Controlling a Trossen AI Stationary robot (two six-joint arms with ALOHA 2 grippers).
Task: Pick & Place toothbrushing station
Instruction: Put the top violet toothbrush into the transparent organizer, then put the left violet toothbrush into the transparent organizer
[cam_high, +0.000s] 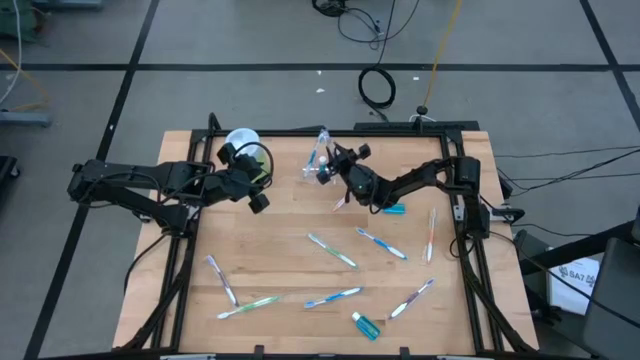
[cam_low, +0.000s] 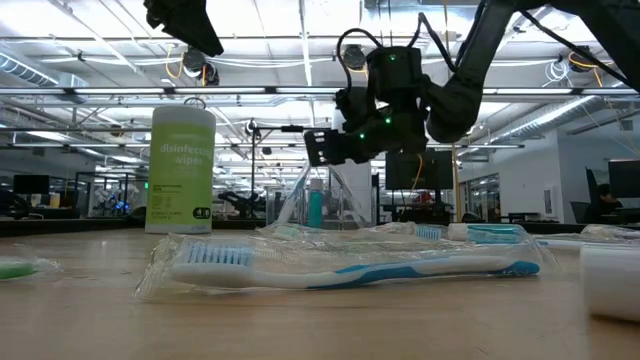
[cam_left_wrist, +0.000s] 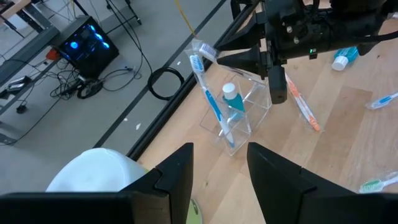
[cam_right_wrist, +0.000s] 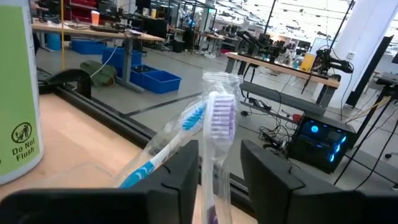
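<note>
Right gripper (cam_high: 327, 172) releasing a wrapped toothbrush into the clear plastic cup (cam_high: 318, 168).

Fingers stand partly apart around the purple-bristled toothbrush (cam_right_wrist: 219, 124), which leans in the cup beside a blue toothbrush (cam_left_wrist: 208, 93) and a small blue white-capped tube (cam_left_wrist: 232, 99); whether the pads touch it I cannot tell. The cup sits near the table's far edge. My judgement: this is the drop step; next the arm should lift clear without tipping the cup, then fetch another brush, such as the green-and-blue toothbrush (cam_high: 333, 250) mid-table. The left gripper (cam_high: 252, 185) waits, fingers apart and empty, over the green canister (cam_low: 181, 170), labelled "disinfecting wipes" and "Do Not Flush".
</note>
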